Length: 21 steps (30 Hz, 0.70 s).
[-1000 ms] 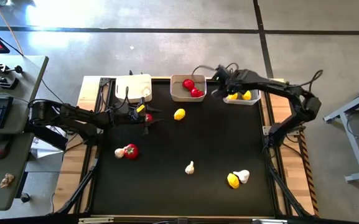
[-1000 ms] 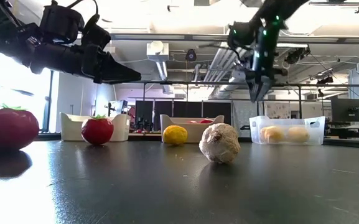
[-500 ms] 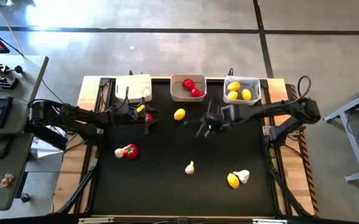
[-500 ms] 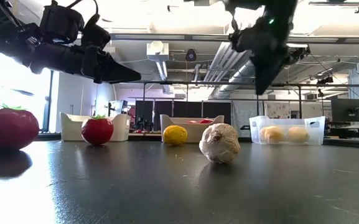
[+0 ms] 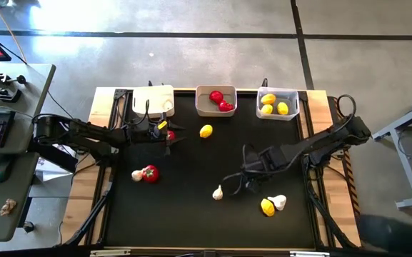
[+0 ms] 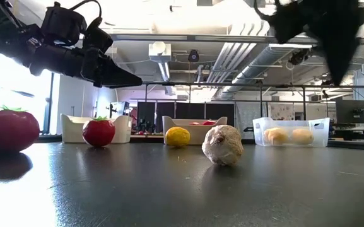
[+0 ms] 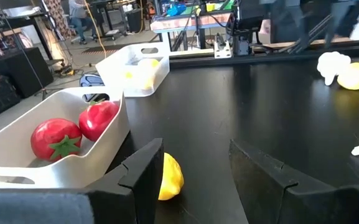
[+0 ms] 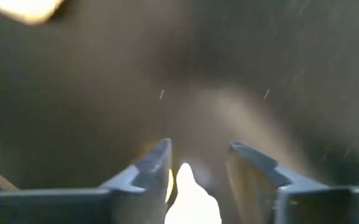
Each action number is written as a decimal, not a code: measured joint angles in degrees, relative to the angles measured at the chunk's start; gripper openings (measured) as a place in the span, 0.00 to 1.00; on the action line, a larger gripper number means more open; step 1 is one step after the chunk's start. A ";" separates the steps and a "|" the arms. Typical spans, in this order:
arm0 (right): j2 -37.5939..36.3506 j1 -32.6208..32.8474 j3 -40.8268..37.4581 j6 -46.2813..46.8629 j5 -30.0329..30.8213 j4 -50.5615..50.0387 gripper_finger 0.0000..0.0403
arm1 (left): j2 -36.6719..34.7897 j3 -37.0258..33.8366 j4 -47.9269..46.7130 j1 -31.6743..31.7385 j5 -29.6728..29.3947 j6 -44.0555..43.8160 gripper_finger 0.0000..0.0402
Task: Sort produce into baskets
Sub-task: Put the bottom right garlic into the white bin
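My right gripper point(image 5: 232, 183) is open, high over the table's middle. In the right wrist view the white garlic bulb point(image 8: 191, 199) near the front right shows between the two open fingers, and they do not touch it. My left gripper point(image 5: 173, 135) is open and empty, above a red tomato point(image 5: 170, 134) at the far left; a yellow lemon point(image 7: 170, 177) lies just beyond its fingers. At the far edge stand the white basket point(image 5: 153, 100), the greyish basket point(image 5: 204, 107) holding two tomatoes and the clear basket point(image 5: 277, 114) holding two lemons.
A tomato and a garlic bulb point(image 5: 146, 173) lie together at the left. A lemon and a garlic bulb point(image 5: 271, 205) lie together near the front right. The loose lemon point(image 5: 206, 130) lies before the greyish basket. Bare black table lies between them.
My right gripper has swung from over the clear basket at the far right toward the table's near edge and left, and is still high above the table. The produce has stayed in place.
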 joint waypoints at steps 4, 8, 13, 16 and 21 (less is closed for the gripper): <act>0.00 4.73 -0.03 5.59 -2.32 -2.09 0.55 | 0.00 0.00 -0.60 0.00 -0.02 -0.06 0.42; 0.00 9.99 -0.04 7.33 -2.29 -3.06 0.68 | 0.00 0.00 -0.52 0.00 -0.04 0.09 0.42; 1.70 16.09 -0.04 11.76 -4.63 -3.00 0.73 | 0.00 0.00 -0.54 0.00 -0.13 0.03 0.42; 4.05 18.38 -0.04 11.40 -8.55 -3.10 0.73 | 0.00 0.00 -0.54 0.00 -0.17 -0.02 0.42; 7.85 19.47 -0.04 7.47 -9.94 -1.57 0.73 | 0.00 0.00 -0.54 0.00 -0.17 0.00 0.42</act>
